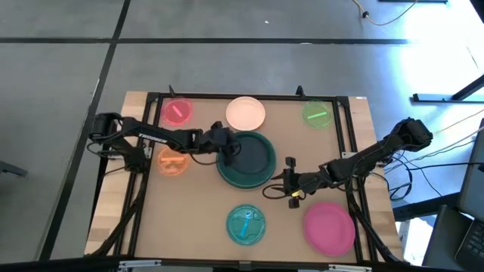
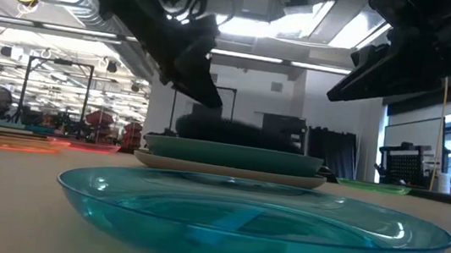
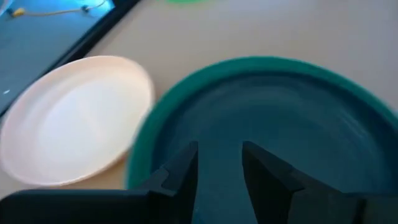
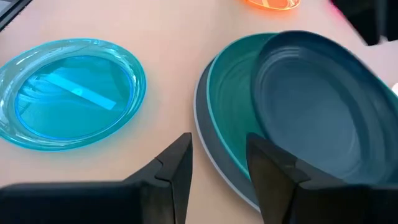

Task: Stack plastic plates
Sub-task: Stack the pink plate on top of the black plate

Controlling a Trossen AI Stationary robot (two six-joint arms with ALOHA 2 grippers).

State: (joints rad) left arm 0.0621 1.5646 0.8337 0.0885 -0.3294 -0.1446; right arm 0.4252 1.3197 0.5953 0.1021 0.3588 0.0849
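Note:
A stack stands mid-table: a navy plate (image 1: 255,155) lies in a teal plate (image 1: 243,179), which rests on a grey plate (image 4: 208,163). In the right wrist view the navy plate (image 4: 323,106) sits off-centre and looks tilted on the teal plate (image 4: 231,99). My left gripper (image 1: 227,148) is open, with its fingers (image 3: 180,171) over the navy plate's left part (image 3: 273,118). My right gripper (image 1: 284,183) is open and hangs just right of the stack, touching nothing. The small pink (image 1: 176,112), pale pink (image 1: 246,113), green (image 1: 318,115), orange (image 1: 172,162), light blue (image 1: 246,224) and magenta (image 1: 329,227) plates lie flat and apart. My left gripper comes slanting down from the table's left, over the navy plate's left rim. It hangs above the plate, not touching it.
A black frame (image 1: 227,96) runs round the table top. Bare table lies between the stack and the light blue plate (image 4: 68,93), and between the stack and the green plate. The pale pink plate (image 3: 74,118) sits close to the stack's far side.

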